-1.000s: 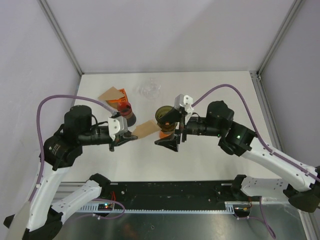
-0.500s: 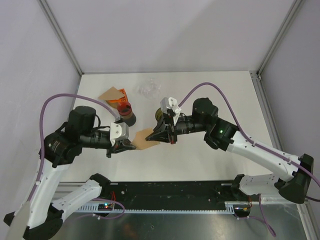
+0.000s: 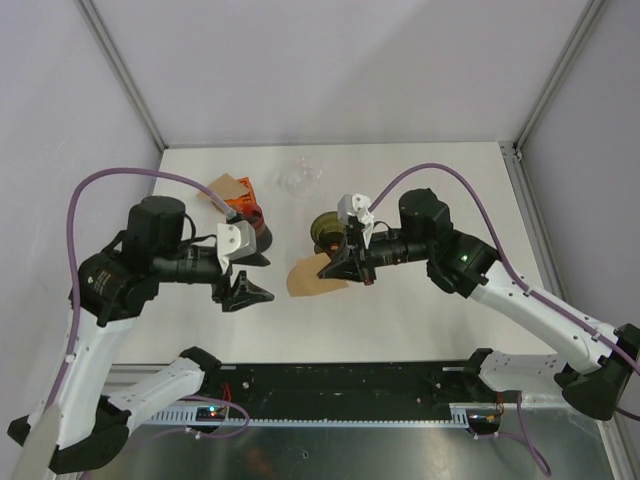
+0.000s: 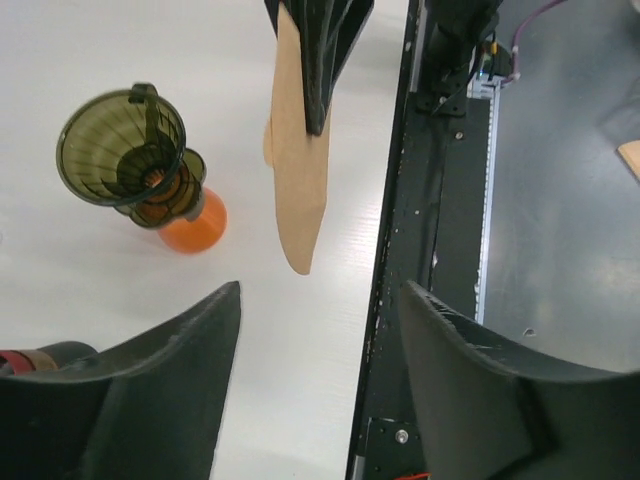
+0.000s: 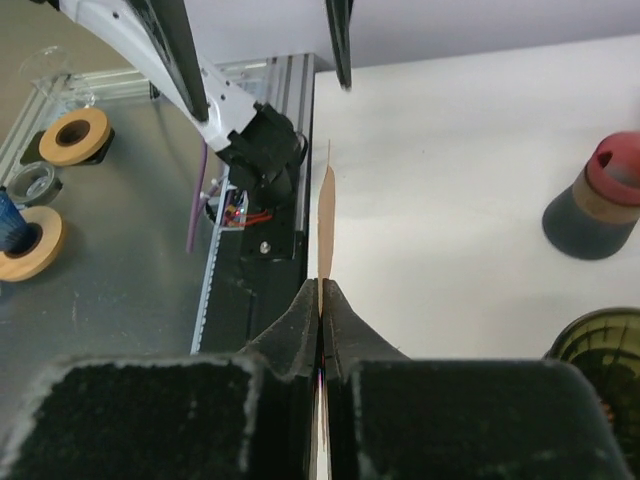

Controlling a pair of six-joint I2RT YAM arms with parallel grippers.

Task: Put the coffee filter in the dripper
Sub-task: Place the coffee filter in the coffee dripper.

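brown paper coffee filter [image 3: 310, 277], flat fan shape, hanging pinched in the right fingers [image 5: 345, 325], left fingers [image 4: 170, 390] spread wide, empty

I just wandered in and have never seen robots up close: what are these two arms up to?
The right gripper is pinching a brown paper filter and holding it over the table. The left gripper hangs open beside it, holding nothing. The green dripper stands close by on its orange base with nothing in it, so the filter has yet to go in.
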